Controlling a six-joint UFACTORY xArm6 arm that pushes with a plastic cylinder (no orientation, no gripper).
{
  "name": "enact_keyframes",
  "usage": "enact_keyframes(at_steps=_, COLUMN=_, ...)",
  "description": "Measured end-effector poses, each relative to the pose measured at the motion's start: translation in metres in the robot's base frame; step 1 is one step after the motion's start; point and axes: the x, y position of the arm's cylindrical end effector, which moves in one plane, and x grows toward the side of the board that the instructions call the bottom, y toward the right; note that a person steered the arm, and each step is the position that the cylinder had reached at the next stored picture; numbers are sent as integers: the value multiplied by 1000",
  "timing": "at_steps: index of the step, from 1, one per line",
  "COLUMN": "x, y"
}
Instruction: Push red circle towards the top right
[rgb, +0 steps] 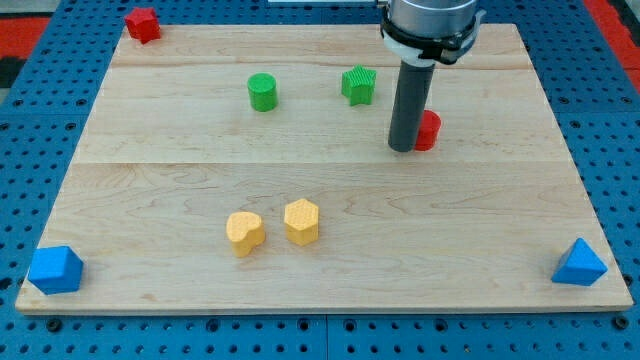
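My tip (403, 148) rests on the board (330, 190), touching the red circle (429, 131), which sits just to its right, partly hidden. No pincer fitted. Green star (359, 85) lies up-left.

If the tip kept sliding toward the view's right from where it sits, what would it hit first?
My tip sits just left of the red circle, seemingly touching it, so it would meet that block first. Past it, the board looks free.

No readable text or labels

Wood board (200, 180) on blue pegboard (30, 120).
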Motion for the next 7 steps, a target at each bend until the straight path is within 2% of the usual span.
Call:
enact_keyframes(at_steps=2, x=-26, y=0)
enact_keyframes(at_steps=4, x=-1, y=3)
enact_keyframes(at_steps=5, x=-2, y=22)
enact_keyframes(at_steps=7, x=-32, y=43)
